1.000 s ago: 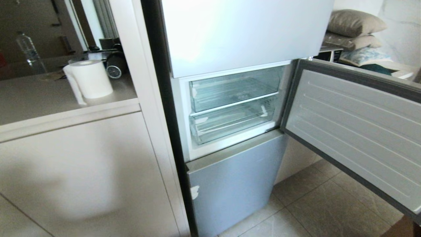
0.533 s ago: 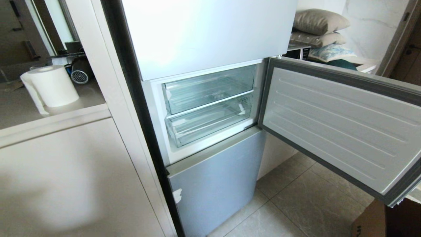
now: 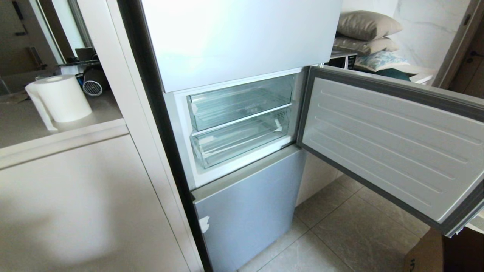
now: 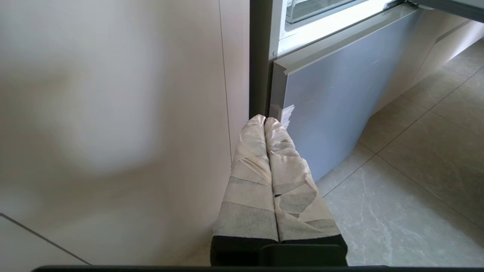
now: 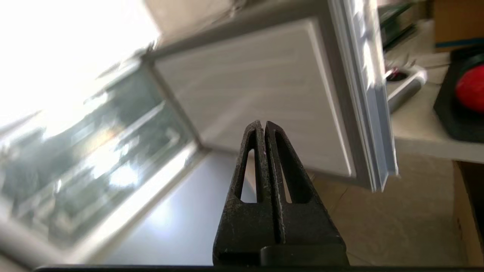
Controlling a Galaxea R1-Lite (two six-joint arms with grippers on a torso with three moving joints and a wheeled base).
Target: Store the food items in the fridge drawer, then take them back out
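Observation:
The fridge's middle compartment stands open in the head view, with two clear drawers pushed in. The fridge drawer [image 3: 242, 140] is the lower one and looks empty, as does the upper drawer [image 3: 240, 101]. Neither arm shows in the head view. My left gripper [image 4: 264, 120], wrapped in pale tape, is shut on nothing, low beside the grey bottom fridge door [image 4: 332, 94]. My right gripper [image 5: 261, 124] is black and shut on nothing, in front of the open door's inner panel [image 5: 261, 87]. One red food item [image 5: 470, 88] lies on a dark tray off beyond that door.
The open door [image 3: 389, 143] swings out to the right over the tiled floor [image 3: 359, 234]. A cardboard box [image 3: 427, 255] sits at the lower right. A paper towel roll [image 3: 62, 98] stands on the counter at left above beige cabinets [image 3: 83, 204]. Pillows [image 3: 366, 24] lie behind.
The whole head view slid to the left at first, so the camera moved, then held still. Drawers and door stand as before.

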